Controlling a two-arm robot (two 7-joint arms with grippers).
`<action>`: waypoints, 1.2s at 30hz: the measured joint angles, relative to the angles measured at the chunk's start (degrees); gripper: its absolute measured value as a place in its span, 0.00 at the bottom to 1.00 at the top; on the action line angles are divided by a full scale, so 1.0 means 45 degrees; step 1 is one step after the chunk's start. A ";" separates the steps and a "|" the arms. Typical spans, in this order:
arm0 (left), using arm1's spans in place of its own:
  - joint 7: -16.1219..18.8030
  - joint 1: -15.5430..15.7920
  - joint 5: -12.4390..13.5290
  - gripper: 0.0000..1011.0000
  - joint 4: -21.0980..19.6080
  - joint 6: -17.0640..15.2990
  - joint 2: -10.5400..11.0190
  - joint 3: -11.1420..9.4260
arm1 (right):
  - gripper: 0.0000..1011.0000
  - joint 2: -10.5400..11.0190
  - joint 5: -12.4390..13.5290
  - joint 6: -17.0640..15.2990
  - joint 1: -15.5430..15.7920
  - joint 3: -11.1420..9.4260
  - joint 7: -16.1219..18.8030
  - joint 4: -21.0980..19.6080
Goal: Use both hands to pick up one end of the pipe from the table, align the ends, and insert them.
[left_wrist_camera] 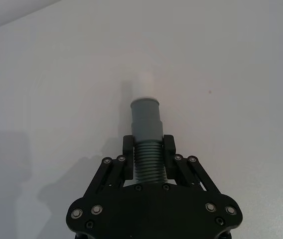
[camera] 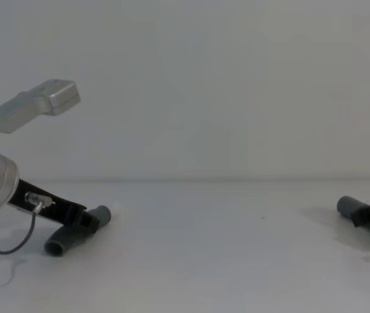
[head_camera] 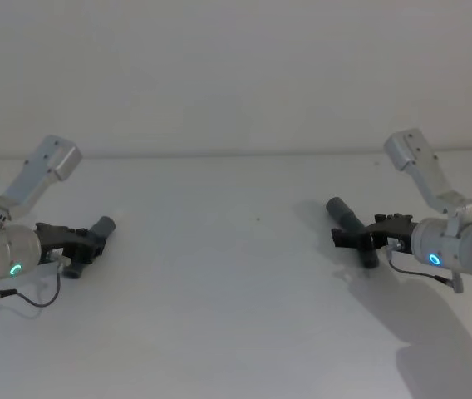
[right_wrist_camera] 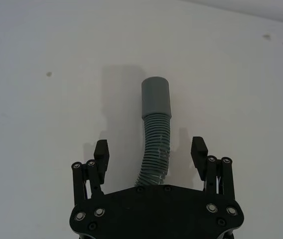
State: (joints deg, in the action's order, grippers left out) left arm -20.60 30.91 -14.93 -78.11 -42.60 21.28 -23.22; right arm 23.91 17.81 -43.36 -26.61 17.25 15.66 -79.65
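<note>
Gripping the ribbed pipe (left_wrist_camera: 148, 167) just behind its pale-tipped cuff (left_wrist_camera: 146, 117), our left gripper (left_wrist_camera: 147, 145) is clamped tight on the hose over the left side of the table (head_camera: 236, 332). From the chest we see this stretch tilted, its lower end down near the table. Over the table's right side, our right gripper (right_wrist_camera: 150, 152) straddles the ribbed stretch behind the plain cuff (right_wrist_camera: 156, 97) with its fingers (right_wrist_camera: 101, 152) spread wide, touching neither flank. That stretch rests on the table. The two cuffs sit well apart across the table.
</note>
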 joint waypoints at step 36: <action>0.0000 0.0000 0.0000 0.31 0.0000 0.0000 0.0000 0.0000 | 0.63 -0.0041 -0.0244 0.0051 -0.0060 -0.0049 0.0286 0.0465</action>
State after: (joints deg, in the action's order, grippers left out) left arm -20.60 30.91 -14.93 -78.11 -42.60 21.28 -23.22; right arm 23.73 16.71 -43.13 -26.88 17.02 16.95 -77.56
